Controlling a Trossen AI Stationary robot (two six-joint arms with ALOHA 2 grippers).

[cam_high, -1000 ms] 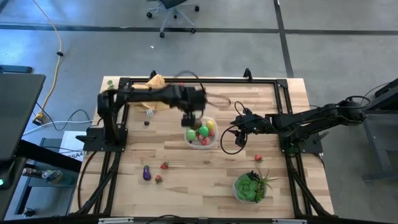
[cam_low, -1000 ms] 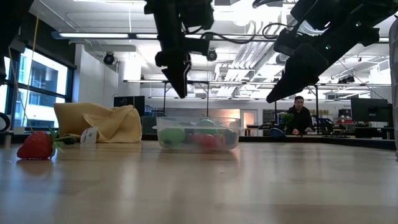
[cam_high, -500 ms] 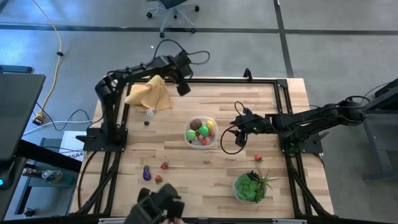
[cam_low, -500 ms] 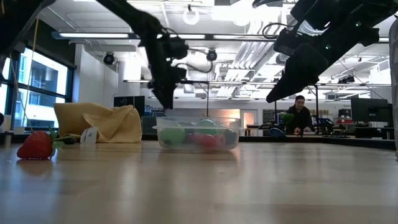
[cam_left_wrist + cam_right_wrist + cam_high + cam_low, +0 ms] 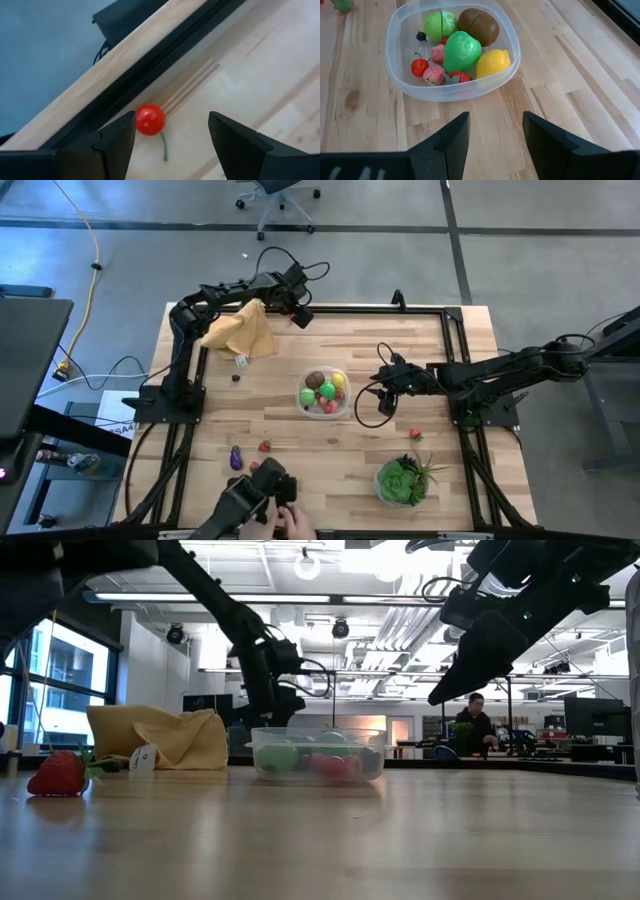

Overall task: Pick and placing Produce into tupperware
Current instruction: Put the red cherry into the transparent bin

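Observation:
The clear round tupperware point(image 5: 323, 391) point(image 5: 451, 50) point(image 5: 318, 753) stands mid-table, holding a lime, a kiwi, a lemon, a green fruit and red berries. A red cherry point(image 5: 150, 120) with a green stem lies on the wood beside the black frame rail at the far edge. My left gripper point(image 5: 301, 318) point(image 5: 172, 131) hovers open above the cherry, which shows just inside one finger. My right gripper point(image 5: 383, 386) point(image 5: 495, 126) hangs open to the right of the tupperware. Loose produce lies toward the near edge: an eggplant point(image 5: 236, 458) and strawberries point(image 5: 265, 446) point(image 5: 415, 434).
An orange-tan cloth point(image 5: 243, 330) lies at the far left, with a small dark berry point(image 5: 236, 378) near it. A leafy green plant point(image 5: 405, 480) stands at the near right. A person's hand point(image 5: 265, 502) reaches in over the near edge. A black frame point(image 5: 350, 310) rims the table.
My left gripper has swung from above the tupperware toward the table's far edge and come down, rolling as it went; it now stands over the cherry, still open. A person's hand has come in over the near edge toward the loose produce.

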